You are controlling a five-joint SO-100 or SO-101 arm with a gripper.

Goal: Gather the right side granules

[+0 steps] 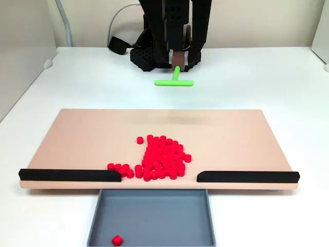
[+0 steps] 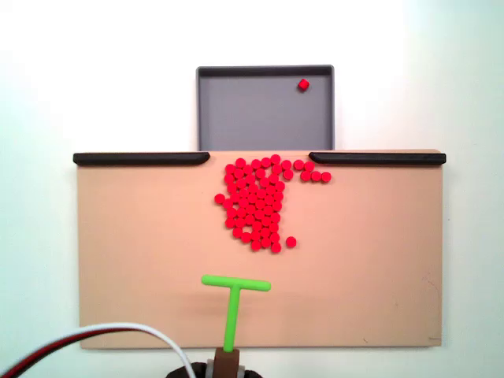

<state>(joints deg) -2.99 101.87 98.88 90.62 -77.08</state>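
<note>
Red granules [image 2: 253, 206] are heaped on the tan board [image 2: 378, 260] before the gap between two black rails [image 2: 142, 158]. The green T-shaped stick [image 2: 233, 303] is clamped in the end effector [image 2: 227, 358]. One granule lies in the grey tray [image 2: 236, 110].

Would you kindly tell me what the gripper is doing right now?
Gripper: closed on the stem of the green T-shaped stick, away from the granules.

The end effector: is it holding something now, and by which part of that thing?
Yes. The end effector holds the green T-shaped stick by the bottom end of its stem, with the crossbar pointing toward the red granules.
</note>
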